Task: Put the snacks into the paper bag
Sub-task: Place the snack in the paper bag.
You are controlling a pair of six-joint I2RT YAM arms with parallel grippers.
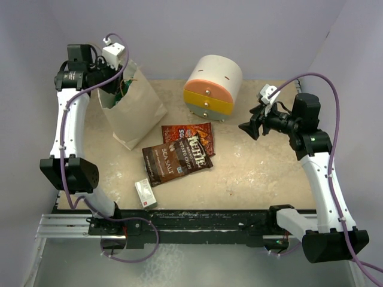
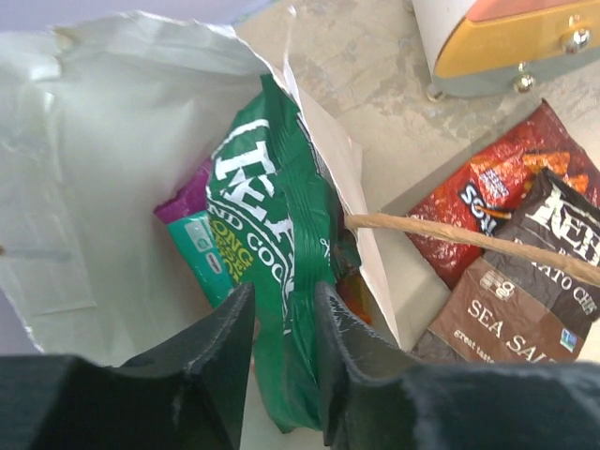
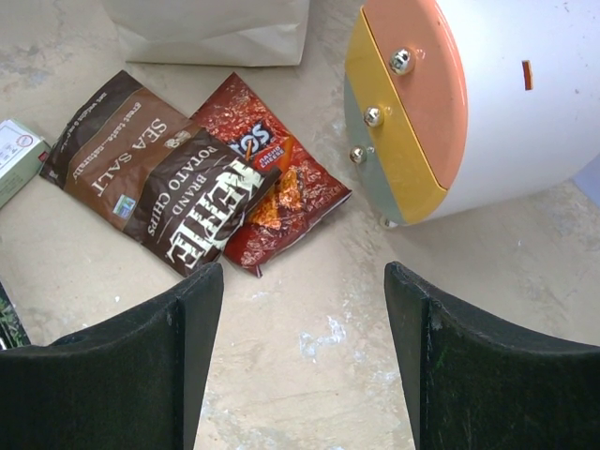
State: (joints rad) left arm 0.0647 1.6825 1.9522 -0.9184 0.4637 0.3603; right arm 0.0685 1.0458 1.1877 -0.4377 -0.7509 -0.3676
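Black fingers of the left gripper [image 2: 284, 295] stand narrow at the mouth of the paper bag [image 2: 112, 141]. The green bag [image 2: 272, 216] runs through the gap between them, and we cannot tell whether they pinch it. That green bag stands inside the paper bag against its wall, beside a purple pack [image 2: 183, 199] and a teal pack [image 2: 202, 248]. One string handle [image 2: 469, 239] reaches out over the table. The right gripper [image 3: 302, 281] hangs wide and empty above the table [image 3: 309, 375], well apart from the paper bag. Below it we see the dark brown chip bag [image 3: 141, 178] overlapping the red-brown chip bag [image 3: 281, 187]. The round drawer unit [image 3: 506, 103] is just beside them, and a small white box [image 3: 17, 155] lies off to the other side.
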